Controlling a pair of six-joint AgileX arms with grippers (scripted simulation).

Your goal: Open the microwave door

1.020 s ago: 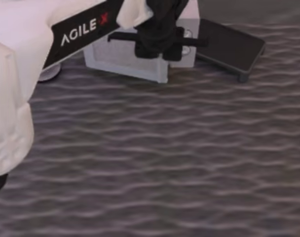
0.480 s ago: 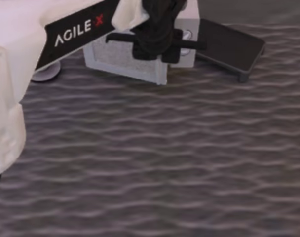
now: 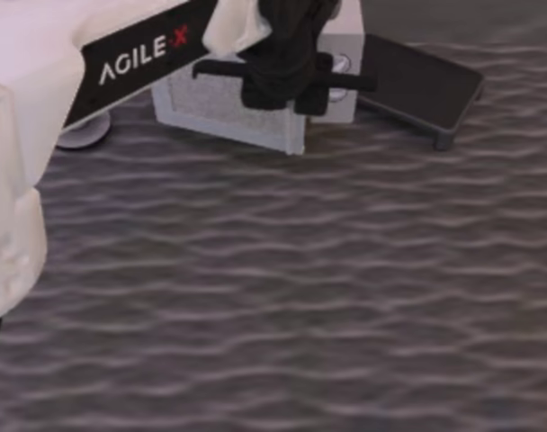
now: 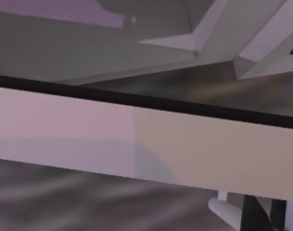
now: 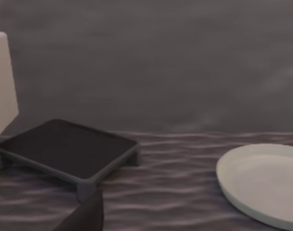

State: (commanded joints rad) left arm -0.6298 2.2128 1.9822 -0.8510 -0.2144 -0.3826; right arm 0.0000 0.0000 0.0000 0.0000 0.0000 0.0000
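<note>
The light grey microwave (image 3: 348,20) stands at the table's back, mostly under my left arm. Its door (image 3: 210,110), with the speckled window, stands slightly ajar, its free edge (image 3: 296,135) out in front of the knob panel (image 3: 342,65). My left gripper (image 3: 287,85) hangs black over that edge. In the left wrist view the door (image 4: 209,149) slants across the frame, and dark fingers (image 4: 255,217) are closed at its white handle (image 4: 228,211). My right arm is outside the top view; only a dark part of the right gripper (image 5: 86,216) shows.
A flat black tray (image 3: 417,81) on short legs lies just right of the microwave, seen too as the tray (image 5: 64,144) in the right wrist view. A white plate (image 5: 267,183) lies farther right. A white round disc (image 3: 83,133) sits left of the microwave.
The left arm shifted a little toward the left, and the door's free edge came slightly outward with the gripper. Over the last half second almost nothing moved.
</note>
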